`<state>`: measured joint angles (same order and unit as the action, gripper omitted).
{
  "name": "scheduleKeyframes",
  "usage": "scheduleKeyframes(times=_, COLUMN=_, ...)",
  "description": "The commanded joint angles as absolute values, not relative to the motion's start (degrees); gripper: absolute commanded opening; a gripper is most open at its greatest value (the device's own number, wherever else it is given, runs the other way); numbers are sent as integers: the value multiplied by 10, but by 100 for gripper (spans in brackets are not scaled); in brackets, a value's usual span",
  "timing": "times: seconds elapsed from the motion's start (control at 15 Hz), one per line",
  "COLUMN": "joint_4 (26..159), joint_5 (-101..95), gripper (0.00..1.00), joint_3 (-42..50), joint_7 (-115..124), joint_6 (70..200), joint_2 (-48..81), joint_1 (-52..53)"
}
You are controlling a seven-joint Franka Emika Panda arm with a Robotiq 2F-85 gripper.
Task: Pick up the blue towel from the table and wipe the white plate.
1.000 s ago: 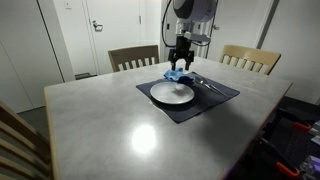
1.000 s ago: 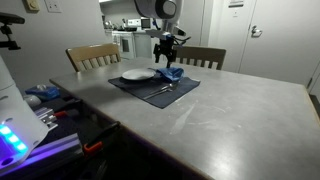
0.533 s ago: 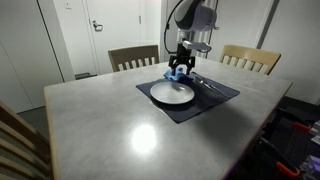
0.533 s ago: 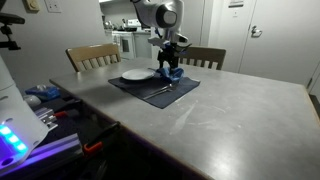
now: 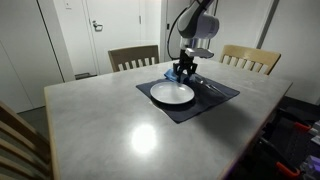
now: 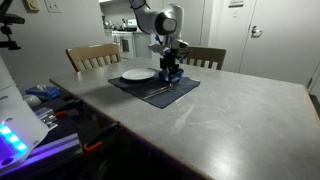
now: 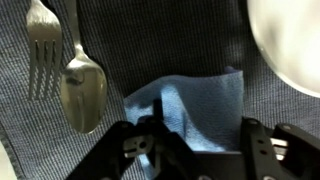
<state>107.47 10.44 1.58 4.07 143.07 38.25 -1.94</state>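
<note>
The blue towel point(image 7: 190, 105) lies crumpled on the dark placemat point(image 7: 150, 40), beside the white plate point(image 7: 295, 40). In the wrist view my gripper point(image 7: 197, 150) is open, with one finger on each side of the towel and the cloth between them. In both exterior views the gripper point(image 5: 185, 73) point(image 6: 170, 72) is low over the placemat beside the plate. It hides most of the towel point(image 5: 177, 76) there.
A spoon point(image 7: 82, 90) and a fork point(image 7: 42, 50) lie on the placemat point(image 5: 215, 100) close to the towel. Two wooden chairs point(image 5: 133, 57) point(image 5: 250, 58) stand behind the grey table point(image 5: 110, 120). Equipment point(image 6: 45, 95) sits at the table's side.
The arm has come down from above the towel until the open fingers straddle it at placemat level. The towel and plate have not moved.
</note>
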Motion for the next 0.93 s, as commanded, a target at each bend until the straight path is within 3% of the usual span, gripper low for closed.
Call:
scheduleKeyframes(times=0.0, joint_4=1098, joint_5=93, gripper=35, joint_3=24, joint_7=57, joint_6=1448, joint_2=355, joint_1=-18)
scheduleKeyframes(times=0.07, joint_4=1099, joint_5=89, gripper=33, joint_3=28, joint_7=63, joint_6=1451, joint_2=350, joint_1=-15)
scheduleKeyframes(times=0.4, joint_4=1099, joint_5=59, gripper=0, joint_3=41, joint_7=92, joint_6=1439, joint_2=325, joint_1=-6)
scheduleKeyframes(times=0.87, joint_4=1160, joint_5=68, gripper=2, joint_3=0, joint_7=12, joint_6=1346, joint_2=243, joint_1=-21)
